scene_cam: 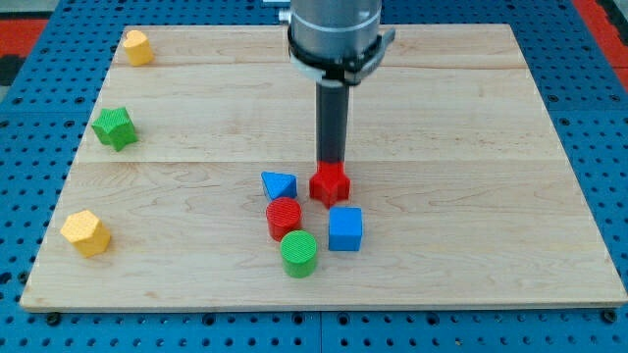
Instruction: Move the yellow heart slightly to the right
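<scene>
A small yellow block (136, 46), seemingly the heart, lies at the board's top left corner. A second yellow block (85, 232), more like a pentagon, lies near the bottom left. My tip (332, 163) stands at the board's middle, right at the far edge of a red star-like block (331, 184). Its very end is partly hidden by that block. The tip is far to the right of both yellow blocks, below the first but above the second.
A green star (115, 127) lies at the left edge. Around the tip are a blue triangle (279, 184), a red cylinder (284, 217), a green cylinder (299, 253) and a blue cube (345, 228). The wooden board (471, 118) lies on blue pegboard.
</scene>
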Robot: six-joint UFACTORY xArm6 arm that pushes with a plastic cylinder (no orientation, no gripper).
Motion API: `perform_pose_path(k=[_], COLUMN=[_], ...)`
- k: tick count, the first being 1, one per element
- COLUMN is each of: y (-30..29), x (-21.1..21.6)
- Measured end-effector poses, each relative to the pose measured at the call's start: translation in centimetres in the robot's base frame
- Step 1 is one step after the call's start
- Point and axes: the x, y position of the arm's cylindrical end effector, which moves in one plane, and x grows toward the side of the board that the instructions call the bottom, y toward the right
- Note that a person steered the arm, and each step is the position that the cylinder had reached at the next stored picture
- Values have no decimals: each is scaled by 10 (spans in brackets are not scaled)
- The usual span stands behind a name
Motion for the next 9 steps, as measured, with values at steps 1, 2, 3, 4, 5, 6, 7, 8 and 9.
perform_pose_path(k=[1, 2, 3, 4, 5, 6, 7, 8, 9], y=[-1, -4, -29, -74, -141, -198, -218, -257, -313], x=[17, -19, -88, -157, -213, -260, -274, -274, -272])
